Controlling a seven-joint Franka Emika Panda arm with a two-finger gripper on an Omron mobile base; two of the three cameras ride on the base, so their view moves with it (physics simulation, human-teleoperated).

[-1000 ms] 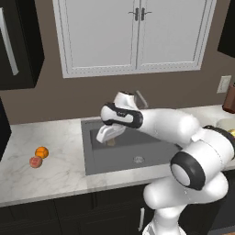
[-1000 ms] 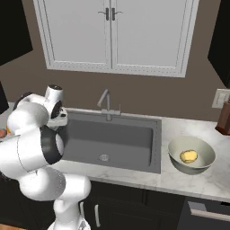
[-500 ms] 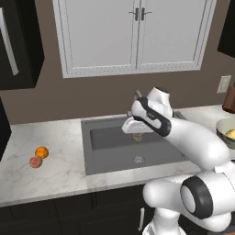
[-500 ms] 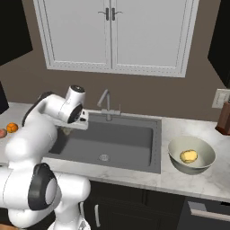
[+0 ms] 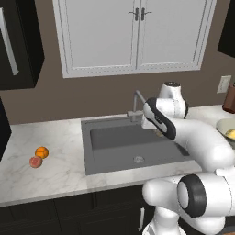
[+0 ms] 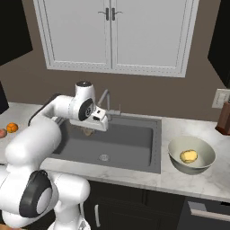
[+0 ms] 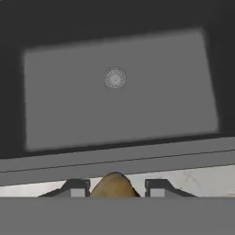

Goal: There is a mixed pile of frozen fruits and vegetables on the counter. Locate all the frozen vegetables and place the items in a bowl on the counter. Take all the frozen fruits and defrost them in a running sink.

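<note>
My gripper (image 7: 114, 188) is shut on a rounded yellow-brown lump (image 7: 113, 181), one of the frozen vegetables. It hangs above the back of the dark grey sink (image 7: 114, 110), near the faucet (image 5: 137, 103). From the base, the gripper (image 5: 158, 132) (image 6: 89, 130) is over the basin (image 5: 119, 147) (image 6: 130, 139). The orange ball (image 5: 41, 152) and the reddish-pink ball (image 5: 35, 162) lie together on the counter (image 5: 55, 170) left of the sink. The beige bowl (image 6: 176, 146) stands right of the sink and holds the yellow lumpy piece (image 6: 189, 156).
White wall cabinets (image 6: 112, 31) hang above the sink. A dark brown object (image 6: 223, 119) stands at the back right of the counter beside a wall socket (image 6: 220, 98). The round drain (image 7: 114, 77) lies in the middle of the basin floor.
The arm has swung from the left side of the sink to the right, over the basin's back, carrying the yellow-brown lump. The fruits and the bowl have stayed put.
</note>
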